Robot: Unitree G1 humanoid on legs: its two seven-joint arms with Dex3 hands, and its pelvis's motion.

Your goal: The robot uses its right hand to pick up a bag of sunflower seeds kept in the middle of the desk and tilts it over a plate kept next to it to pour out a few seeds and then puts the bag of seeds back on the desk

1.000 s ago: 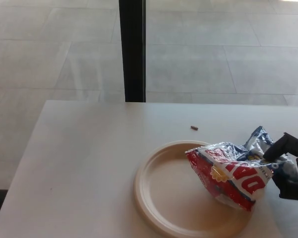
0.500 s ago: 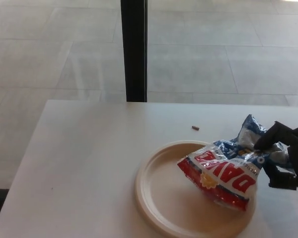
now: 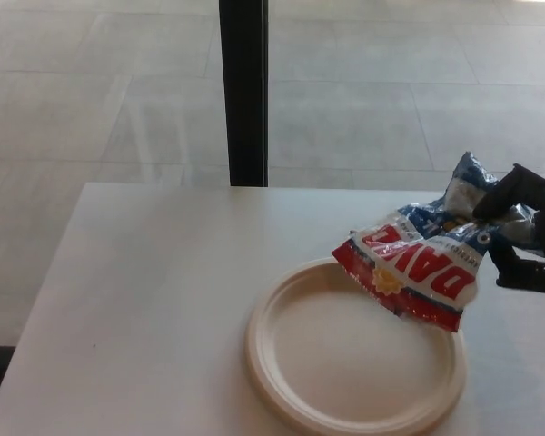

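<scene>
The right robot hand (image 3: pixel 527 232), black, is pinched on the crumpled blue end of the glossy red, white and blue foil bag of sunflower seeds (image 3: pixel 418 268) at the picture's right edge. The bag hangs clear of the surface, tilted with its red end lowest, over the far right rim of the round cream paper plate (image 3: pixel 295 363). The plate's floor shows no seeds that can be made out. The plate rests on the pale white table (image 3: pixel 154 272). The left robot hand is not in view.

Assessment: the pouring step is in hand, the bag held over the plate. The next move calls for a steeper tilt or a shake until a few seeds fall, then returning the bag to the table beside the plate.
</scene>
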